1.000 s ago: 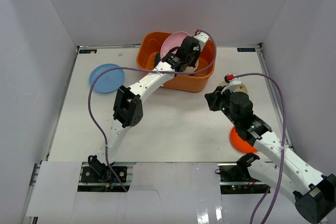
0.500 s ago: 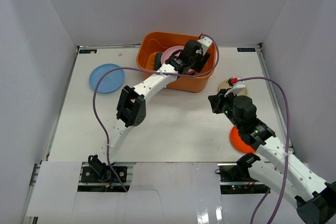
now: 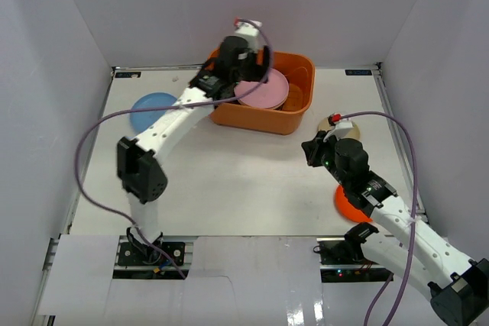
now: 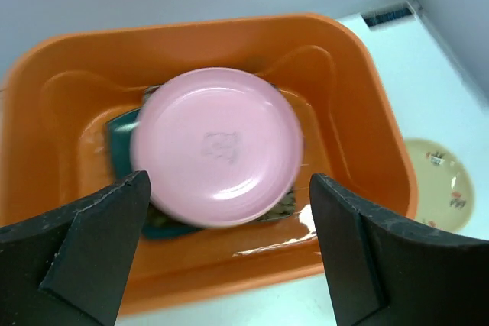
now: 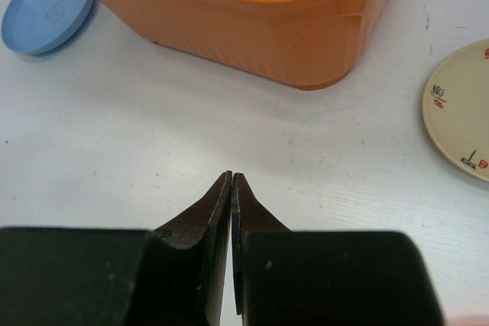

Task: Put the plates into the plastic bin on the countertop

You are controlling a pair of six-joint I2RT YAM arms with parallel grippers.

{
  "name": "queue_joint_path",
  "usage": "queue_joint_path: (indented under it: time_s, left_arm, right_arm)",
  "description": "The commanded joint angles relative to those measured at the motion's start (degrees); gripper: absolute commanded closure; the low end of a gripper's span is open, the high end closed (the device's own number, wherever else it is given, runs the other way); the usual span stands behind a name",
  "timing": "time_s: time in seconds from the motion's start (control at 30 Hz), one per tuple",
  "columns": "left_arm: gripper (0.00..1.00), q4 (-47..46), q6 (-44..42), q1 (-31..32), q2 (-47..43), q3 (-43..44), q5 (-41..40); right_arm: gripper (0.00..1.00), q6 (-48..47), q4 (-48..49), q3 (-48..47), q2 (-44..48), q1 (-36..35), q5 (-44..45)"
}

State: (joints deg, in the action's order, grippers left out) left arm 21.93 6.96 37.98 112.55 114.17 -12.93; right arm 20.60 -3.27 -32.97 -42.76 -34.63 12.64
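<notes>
Left jaws spread, one pink plate (image 4: 218,146), bin (image 4: 359,89)

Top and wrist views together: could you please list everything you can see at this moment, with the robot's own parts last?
plastic bin: one, orange, far middle of the countertop.
pink plate: one, pink, in the bin, on top of other dishes.
teal plate: one, teal, in the bin under the pink plate, mostly hidden.
blue plate: one, blue, on the countertop left of the bin.
cream plate: one, cream with small red marks, on the countertop right of the bin.
orange plate: one, orange, near right, partly under the right arm.
countertop: one, white.
left gripper: one, black, open above the bin.
right gripper: one, black, shut, above bare countertop in front of the bin.
</notes>
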Motion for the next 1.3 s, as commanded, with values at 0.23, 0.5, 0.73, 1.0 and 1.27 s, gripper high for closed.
queue_joint_path:
  time_s: [0.23, 0.5, 0.73, 1.0, 1.27]
  left_arm:
    - [0.07, -3.7, 29.4, -36.1, -42.2, -52.8, 12.1]
    - [0.08, -9.5, 40.7, -53.3, -40.3, -68.8, 19.4]
    - [0.11, -21.7, 47.2, -57.0, -28.6, -69.7, 20.3]
    - [0.18, -25.0, 48.8, -57.2, -13.2, -61.6, 24.1]
    - [0.65, -23.9, 47.0, -57.2, -9.0, -57.7, 23.3]
  right_arm:
    - [0.91, 2.2, 2.0, -1.0, -3.0, 0.2, -7.9]
    - [0.85, 3.3, -0.3, -2.5, -9.0, 3.4, -9.1]
    - [0.82, 7.2, 1.7, 0.0, -11.8, 9.4, -12.1]
    - [0.6, 13.0, 7.8, 2.6, -16.9, 21.5, -15.5]
    - [0.46, 17.1, 14.9, 3.9, -22.1, 35.8, -15.0]
